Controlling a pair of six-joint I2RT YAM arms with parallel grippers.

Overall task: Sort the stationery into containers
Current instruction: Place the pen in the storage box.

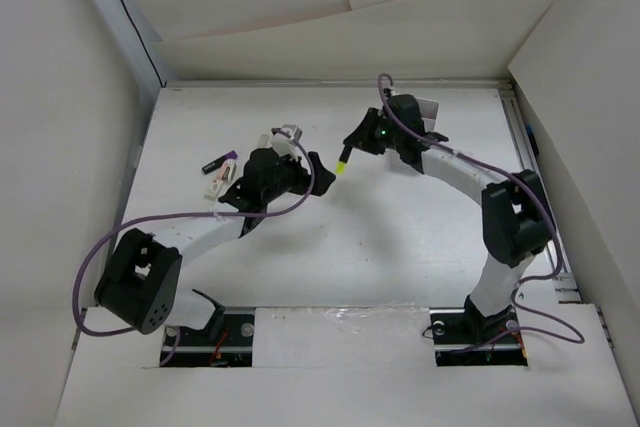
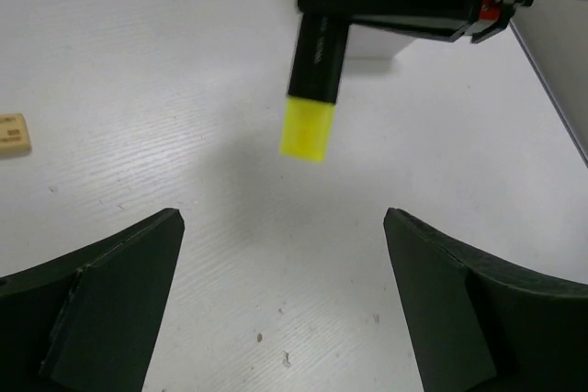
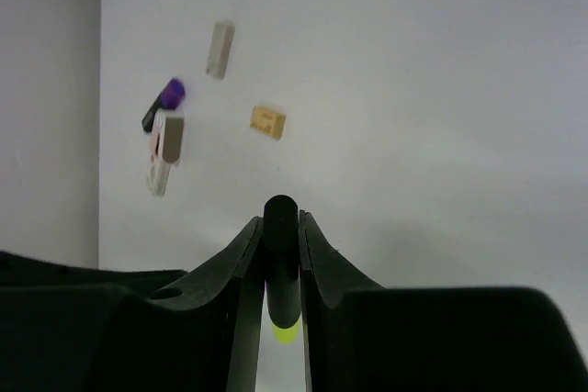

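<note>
The right gripper (image 3: 283,227) is pinched tight on the black barrel of the yellow highlighter (image 2: 312,89), with both fingers pressed flat against it. The marker hangs tilted, yellow end down and clear of the table (image 1: 400,247), throwing a soft shadow on the white surface. It sits around the middle of the table, a little toward the far side, just right of the left arm's tip.

The left gripper (image 2: 283,219) faces it from the left, jaws spread wide with only bare table between them. The highlighter hangs just beyond those open fingers, not touching either one.

Over on the far left the purple marker (image 3: 165,98) lies flat, touching a small pale oblong piece (image 3: 165,140) on its near side. The tan eraser (image 3: 267,121) rests on the table apart from both, a bit to their right. Another pale block (image 3: 219,50) lies farther off on its own.

A white box (image 1: 430,109) peeks out just behind the right gripper on the far side, but its compartments are hidden.
</note>
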